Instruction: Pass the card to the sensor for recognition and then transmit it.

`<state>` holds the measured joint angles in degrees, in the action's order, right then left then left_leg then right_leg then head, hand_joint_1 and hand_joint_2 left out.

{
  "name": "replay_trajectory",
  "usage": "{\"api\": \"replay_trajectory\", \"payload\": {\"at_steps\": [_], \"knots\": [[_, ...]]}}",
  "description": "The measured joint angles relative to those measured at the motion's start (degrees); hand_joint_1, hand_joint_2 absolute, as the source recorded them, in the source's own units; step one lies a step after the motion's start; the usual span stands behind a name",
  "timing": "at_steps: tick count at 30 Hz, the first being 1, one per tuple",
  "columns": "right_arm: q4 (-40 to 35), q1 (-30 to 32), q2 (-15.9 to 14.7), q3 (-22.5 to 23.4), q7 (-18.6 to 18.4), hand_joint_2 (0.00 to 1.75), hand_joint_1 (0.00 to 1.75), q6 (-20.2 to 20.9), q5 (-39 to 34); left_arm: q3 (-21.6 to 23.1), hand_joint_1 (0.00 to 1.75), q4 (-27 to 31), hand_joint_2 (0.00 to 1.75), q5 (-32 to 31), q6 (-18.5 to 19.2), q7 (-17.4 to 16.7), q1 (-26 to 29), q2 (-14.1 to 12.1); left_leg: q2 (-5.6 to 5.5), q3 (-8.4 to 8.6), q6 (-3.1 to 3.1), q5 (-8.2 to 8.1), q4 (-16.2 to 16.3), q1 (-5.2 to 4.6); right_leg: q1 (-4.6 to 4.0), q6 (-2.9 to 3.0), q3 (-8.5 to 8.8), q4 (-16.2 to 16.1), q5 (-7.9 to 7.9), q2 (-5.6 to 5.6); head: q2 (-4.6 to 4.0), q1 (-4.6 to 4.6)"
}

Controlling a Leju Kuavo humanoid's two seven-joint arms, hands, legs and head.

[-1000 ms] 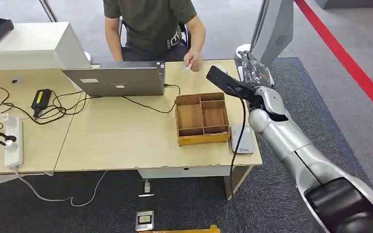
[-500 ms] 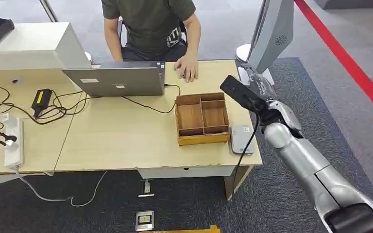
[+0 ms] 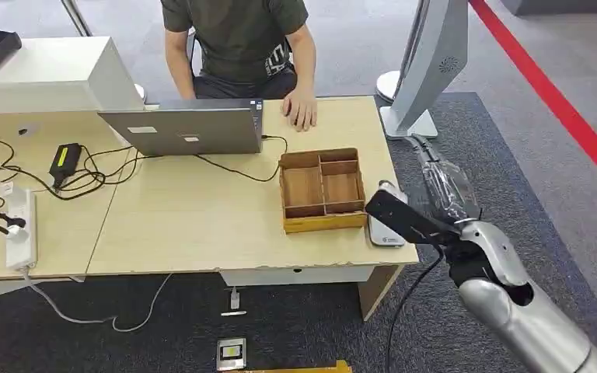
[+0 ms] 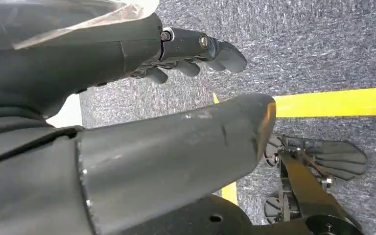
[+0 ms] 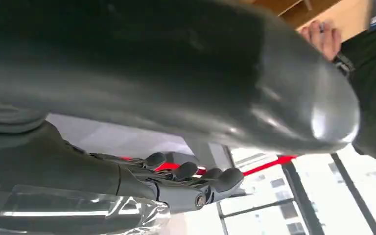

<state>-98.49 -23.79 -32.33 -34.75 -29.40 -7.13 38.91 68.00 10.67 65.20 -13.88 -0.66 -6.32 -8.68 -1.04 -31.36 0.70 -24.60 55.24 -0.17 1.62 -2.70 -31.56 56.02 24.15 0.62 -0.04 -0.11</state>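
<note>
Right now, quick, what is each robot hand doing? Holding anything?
Left robot hand: holds nothing, dark fingers apart, hanging over the grey carpet.
Right robot hand: holds nothing, fingers loosely apart.

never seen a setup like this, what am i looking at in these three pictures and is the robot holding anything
This is a humanoid robot with silver arms and many-fingered hands. The wide picture comes from a camera high on its body, looking down at a desk. The other two come from cameras at its wrists, so they look turned and show mostly the hand's own thumb and fingers.

On the desk are a laptop, a wooden divided tray, a small grey device beside the tray, a power strip and cables. A person sits behind the desk, one hand resting on it.

The right hand hangs off the desk's right end, fingers apart, holding nothing I can see. The left hand hangs over carpet, fingers loosely curled, also holding nothing. I see no card.
</note>
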Motion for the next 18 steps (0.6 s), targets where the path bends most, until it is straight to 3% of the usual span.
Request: {"api": "replay_trajectory", "payload": {"at_steps": [9, 14, 15, 18], "knots": [[-5.15, 6.66, 1.64, -1.64, 4.89, 0.0, 0.0, -6.47, 7.1, -0.17, 0.0, 0.02, 0.0, 0.44, -0.44, 0.28, -0.12, 0.02, 0.0, 0.0, 0.0, 0.0, -0.01, 0.04, -0.04, 0.01, 0.05, 0.0, 0.01, 0.0, 0.0, 0.02], [-4.06, 7.73, 4.07, -2.86, 5.27, 0.0, 0.0, -8.02, 13.34, -1.55, 0.0, 0.02, 0.0, 4.35, -0.52, 3.76, -0.14, 0.24, 0.0, -0.01, 0.0, 0.01, -0.01, 0.04, -0.04, 0.02, 0.06, 0.01, 0.01, 0.0, 0.0, 0.0], [-3.34, 7.77, 4.7, -3.19, 4.9, 1.75, 0.0, -8.13, 15.46, -1.81, 0.0, 0.02, 0.0, 4.42, -0.52, 4.15, -0.16, 0.28, 0.01, -0.01, -0.01, 0.01, -0.02, 0.05, -0.05, 0.02, 0.06, 0.01, 0.01, 0.0, 0.0, 0.0], [-0.75, 7.48, 6.54, -3.98, 4.59, 1.75, 0.0, -7.1, 19.52, -2.47, 0.0, 0.02, 0.0, 4.42, -0.57, 3.98, -0.21, 0.44, -0.01, -0.04, -0.01, 0.01, -0.03, 0.06, -0.06, 0.02, 0.06, 0.02, 0.01, 0.0, 0.0, 0.02]]}}
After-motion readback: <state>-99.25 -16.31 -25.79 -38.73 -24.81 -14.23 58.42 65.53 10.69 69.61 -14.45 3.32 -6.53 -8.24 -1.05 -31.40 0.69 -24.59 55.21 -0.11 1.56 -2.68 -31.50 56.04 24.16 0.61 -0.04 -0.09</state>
